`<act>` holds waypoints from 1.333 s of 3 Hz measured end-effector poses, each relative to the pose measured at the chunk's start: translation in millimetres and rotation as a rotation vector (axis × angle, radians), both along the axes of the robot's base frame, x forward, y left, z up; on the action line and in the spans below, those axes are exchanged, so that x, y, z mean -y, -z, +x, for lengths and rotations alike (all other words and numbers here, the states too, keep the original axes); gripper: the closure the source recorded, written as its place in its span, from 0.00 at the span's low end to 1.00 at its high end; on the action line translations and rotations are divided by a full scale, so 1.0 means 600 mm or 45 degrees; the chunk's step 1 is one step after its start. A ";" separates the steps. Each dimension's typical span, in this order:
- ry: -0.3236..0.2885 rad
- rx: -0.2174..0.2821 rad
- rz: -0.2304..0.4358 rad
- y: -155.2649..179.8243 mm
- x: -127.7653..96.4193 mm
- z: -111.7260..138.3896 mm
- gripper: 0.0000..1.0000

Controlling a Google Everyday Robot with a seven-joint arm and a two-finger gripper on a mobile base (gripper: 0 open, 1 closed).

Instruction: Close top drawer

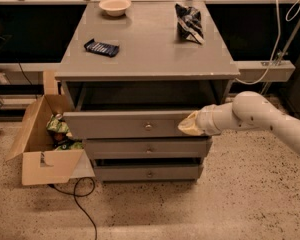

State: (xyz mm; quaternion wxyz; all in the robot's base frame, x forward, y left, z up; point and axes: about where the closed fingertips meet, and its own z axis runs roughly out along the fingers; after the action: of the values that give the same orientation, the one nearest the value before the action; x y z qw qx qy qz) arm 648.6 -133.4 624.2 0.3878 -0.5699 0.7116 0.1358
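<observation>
The top drawer point(120, 125) is a wide grey drawer with a small round metal knob point(148, 127) at its centre. It stands out only a little from the grey cabinet point(145, 44), just ahead of the two drawers below. My gripper point(188, 126) at the end of the white arm point(250, 115) presses against the right end of the drawer front.
On the cabinet top lie a white bowl point(114, 5), a dark flat packet point(101, 47) and a chip bag point(189, 22). An open cardboard box point(42, 144) with snack bags stands at the left on the floor. A black cable point(82, 204) runs across the floor in front.
</observation>
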 end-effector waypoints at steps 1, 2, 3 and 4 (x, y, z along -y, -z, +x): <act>0.000 0.000 0.001 0.000 0.000 -0.002 1.00; 0.017 0.002 0.102 -0.009 -0.003 0.028 1.00; 0.030 -0.001 0.195 -0.013 -0.011 0.047 1.00; 0.084 0.002 0.289 -0.018 -0.009 0.075 1.00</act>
State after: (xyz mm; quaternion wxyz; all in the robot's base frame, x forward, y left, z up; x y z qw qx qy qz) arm 693.7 -128.1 634.9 0.4546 -0.4986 0.7098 0.2023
